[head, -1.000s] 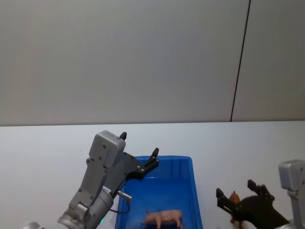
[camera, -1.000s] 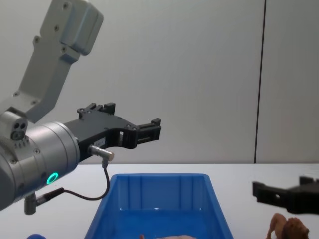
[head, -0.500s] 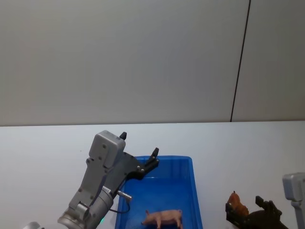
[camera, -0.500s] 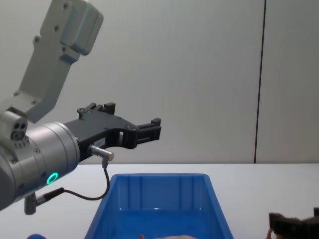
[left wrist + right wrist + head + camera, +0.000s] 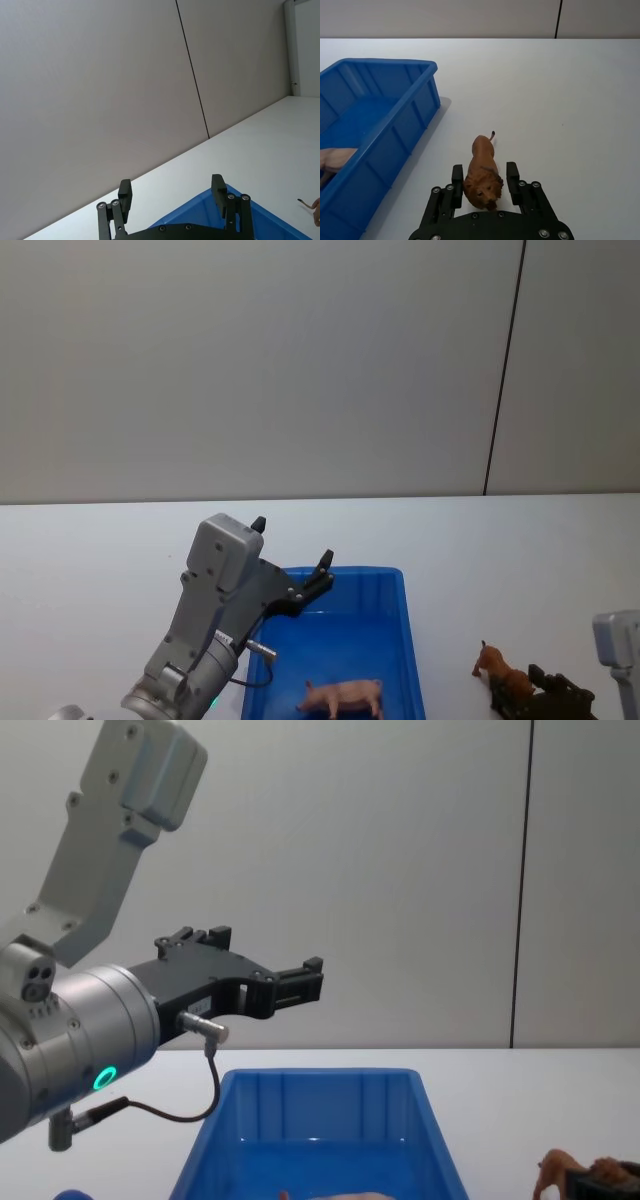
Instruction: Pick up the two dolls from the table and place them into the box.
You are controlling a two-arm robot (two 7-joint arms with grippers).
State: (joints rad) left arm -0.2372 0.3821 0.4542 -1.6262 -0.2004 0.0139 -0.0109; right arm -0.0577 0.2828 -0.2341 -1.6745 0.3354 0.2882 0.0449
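The lion [image 5: 481, 152] stands on the table [image 5: 570, 100] just beside the box [image 5: 405, 125], to its right, with its tail pointing away from the robot. Your right gripper [image 5: 485, 175] is open and straddles the mane with little slack. Close squarely on the mane and shoulders, then lift straight up so the legs clear the rim before swinging over. The pig [image 5: 343, 697] already lies in the box. Your left gripper [image 5: 171, 186] hovers wide open above the box's rear left corner.
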